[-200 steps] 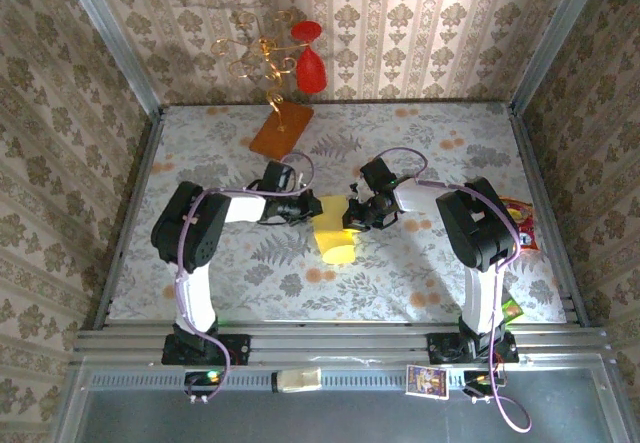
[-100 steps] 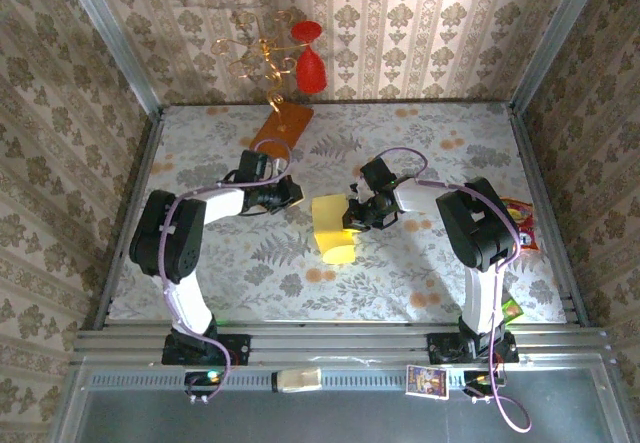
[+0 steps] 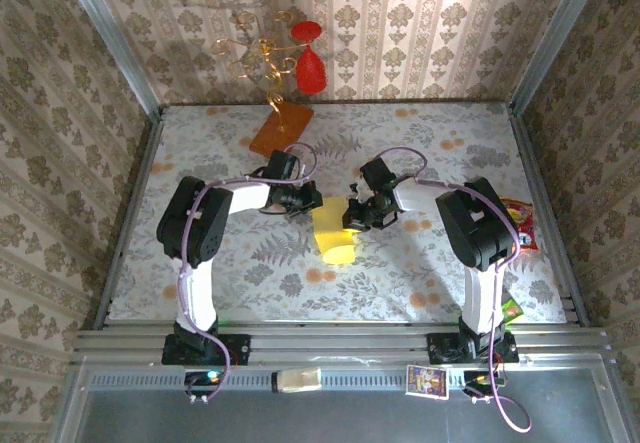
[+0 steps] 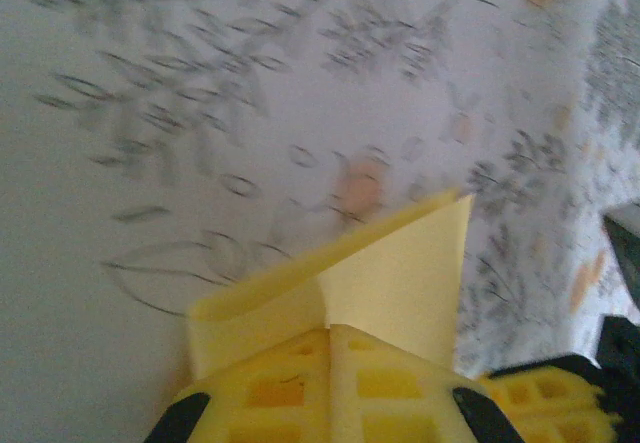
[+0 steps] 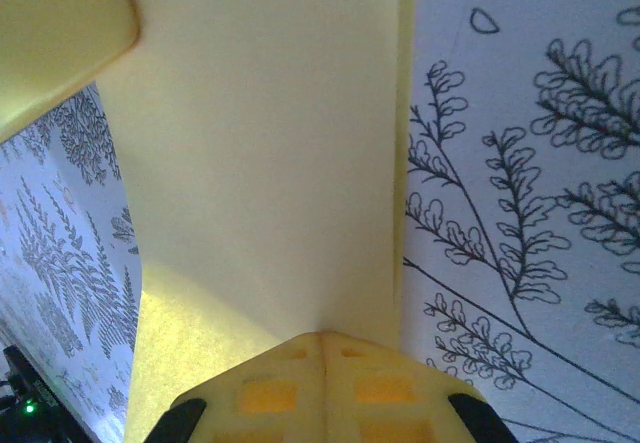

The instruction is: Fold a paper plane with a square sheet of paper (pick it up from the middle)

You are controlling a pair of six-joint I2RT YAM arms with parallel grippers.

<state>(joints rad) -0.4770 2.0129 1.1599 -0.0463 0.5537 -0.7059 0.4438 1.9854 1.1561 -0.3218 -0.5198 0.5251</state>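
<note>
The square sheet of paper (image 3: 335,233) is pale yellow and folded into a smaller shape at the middle of the floral table. My left gripper (image 3: 311,201) is shut, its tips against the sheet's upper left corner. In the left wrist view the shut tips (image 4: 330,327) meet a raised flap of the sheet (image 4: 400,268). My right gripper (image 3: 352,214) is at the sheet's right edge and shut on it. The right wrist view has the sheet (image 5: 260,153) running straight out from the shut tips (image 5: 322,336), lifted a little off the cloth.
An orange-brown slab (image 3: 281,126) with a gold wire stand and red pieces (image 3: 311,68) stands at the back. A colourful packet (image 3: 520,225) lies by the right wall. Metal rails and patterned walls close in the table on all sides.
The left gripper, shut all along, pulled back left off the sheet half a second ago and has returned to its upper left corner. The right gripper and the sheet have barely moved.
</note>
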